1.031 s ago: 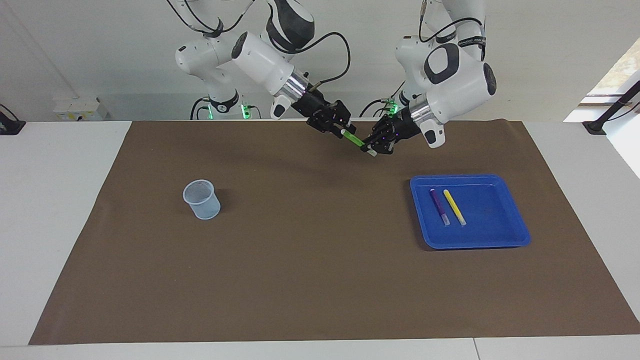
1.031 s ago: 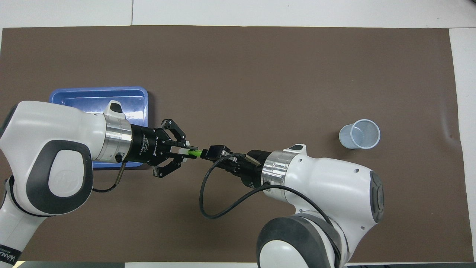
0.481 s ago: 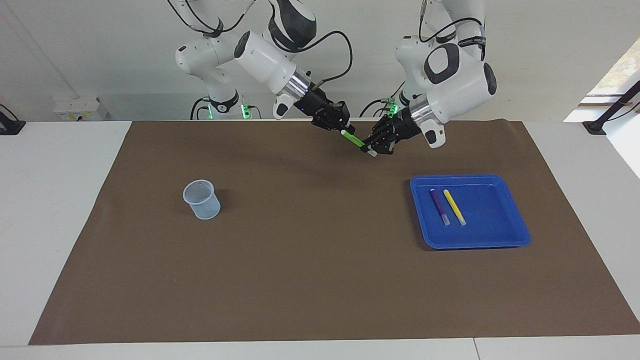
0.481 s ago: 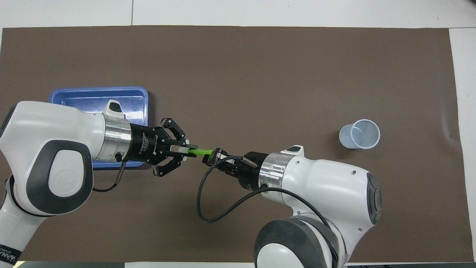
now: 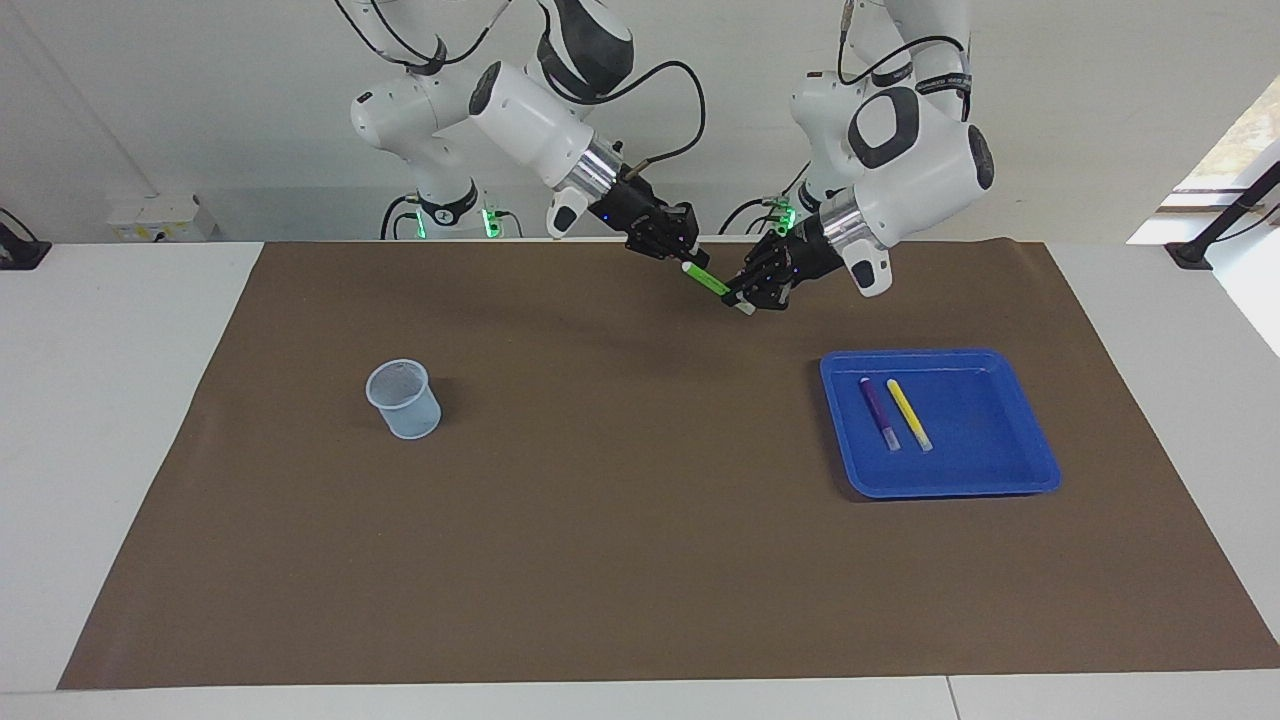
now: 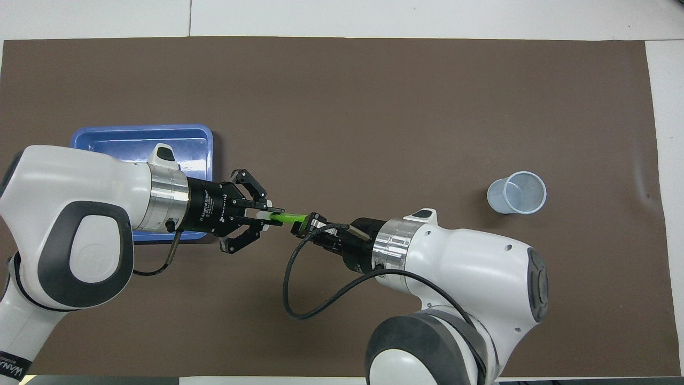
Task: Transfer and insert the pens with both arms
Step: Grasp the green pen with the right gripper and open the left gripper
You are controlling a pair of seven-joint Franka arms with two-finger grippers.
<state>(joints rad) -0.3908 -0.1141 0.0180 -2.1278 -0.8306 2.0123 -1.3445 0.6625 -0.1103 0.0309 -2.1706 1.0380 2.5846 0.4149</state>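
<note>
A green pen [image 5: 707, 278] [image 6: 288, 217] hangs in the air over the brown mat, between the two grippers. My left gripper [image 5: 746, 297] [image 6: 269, 215] is shut on its pale cap end. My right gripper [image 5: 686, 256] [image 6: 302, 223] is closing on its other end. A purple pen [image 5: 878, 413] and a yellow pen [image 5: 909, 413] lie side by side in the blue tray [image 5: 985, 430] [image 6: 133, 140]. In the overhead view my left arm hides them.
A clear plastic cup [image 5: 403, 400] [image 6: 517, 192] stands upright on the brown mat [image 5: 620, 500] toward the right arm's end. The blue tray sits toward the left arm's end. White tabletop borders the mat.
My right gripper has slid back along the green pen toward its end and is closing there. More of the green barrel now shows between the grippers. The left gripper has kept its hold.
</note>
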